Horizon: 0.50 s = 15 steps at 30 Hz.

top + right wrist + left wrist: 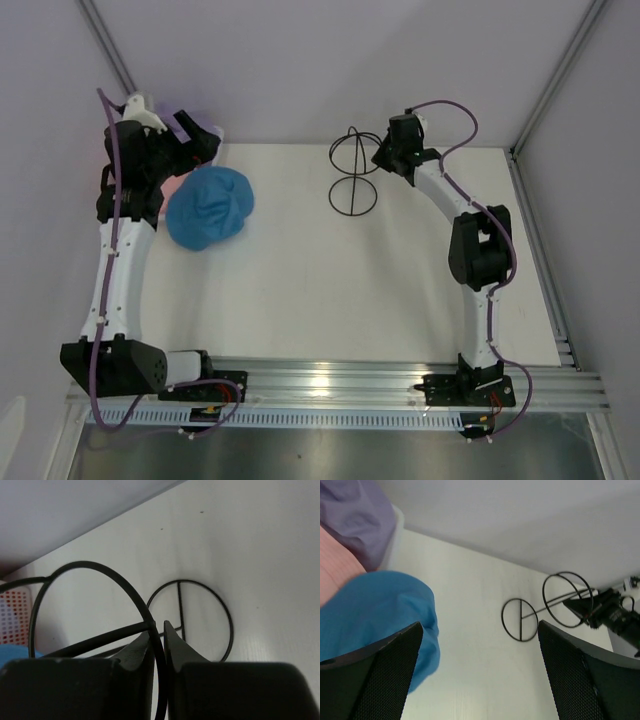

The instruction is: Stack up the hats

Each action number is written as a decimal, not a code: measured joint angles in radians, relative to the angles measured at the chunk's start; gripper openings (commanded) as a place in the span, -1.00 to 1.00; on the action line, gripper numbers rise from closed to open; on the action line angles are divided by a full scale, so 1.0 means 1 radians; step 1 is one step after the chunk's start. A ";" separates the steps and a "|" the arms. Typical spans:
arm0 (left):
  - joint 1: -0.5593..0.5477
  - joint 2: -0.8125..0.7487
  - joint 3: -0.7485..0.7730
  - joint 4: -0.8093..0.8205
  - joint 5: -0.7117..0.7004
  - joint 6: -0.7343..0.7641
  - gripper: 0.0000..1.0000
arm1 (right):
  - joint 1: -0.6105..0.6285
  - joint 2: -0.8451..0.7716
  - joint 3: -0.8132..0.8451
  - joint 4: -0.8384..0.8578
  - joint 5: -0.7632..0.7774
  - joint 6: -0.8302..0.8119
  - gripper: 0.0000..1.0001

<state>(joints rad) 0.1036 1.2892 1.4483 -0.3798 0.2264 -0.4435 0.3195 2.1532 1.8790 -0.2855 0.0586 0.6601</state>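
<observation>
**Blue hat on the desk's far left, stand wire between the right fingers**

Blue hat (210, 207) lies crumpled on the white desk (300, 290), at its far left and close beside the left arm. Behind it, the left wrist view shows a pink hat (335, 565) with the blue one overlapping it. A lavender hat (355, 515) sits further back. A white rim runs along the lavender hat's side, so both probably sit in the basket (11, 615), though the framing is too tight to be sure. The mesh of the basket shows at the left edge of the right wrist view, with pink behind its holes.

The left fingers (196, 140) hang over the far edge of the blue hat, by the basket corner. They are spread wide with nothing between them, and the hat is partly hidden behind one of them.

Well to the right, near the middle of the desk's far edge, stands the black wire stand (352, 178), with a round base ring on the desk and a ring above. The right fingers (144, 647) are pressed almost together at the upper ring, pinching its wire.
</observation>
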 measured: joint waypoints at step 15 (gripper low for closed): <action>-0.077 -0.118 0.011 -0.119 0.031 0.009 0.99 | 0.076 -0.223 -0.236 -0.179 0.013 -0.006 -1.00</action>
<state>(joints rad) 0.0269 1.1709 1.4590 -0.4984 0.2569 -0.4343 0.3958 1.9301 1.6432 -0.4641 0.0719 0.6540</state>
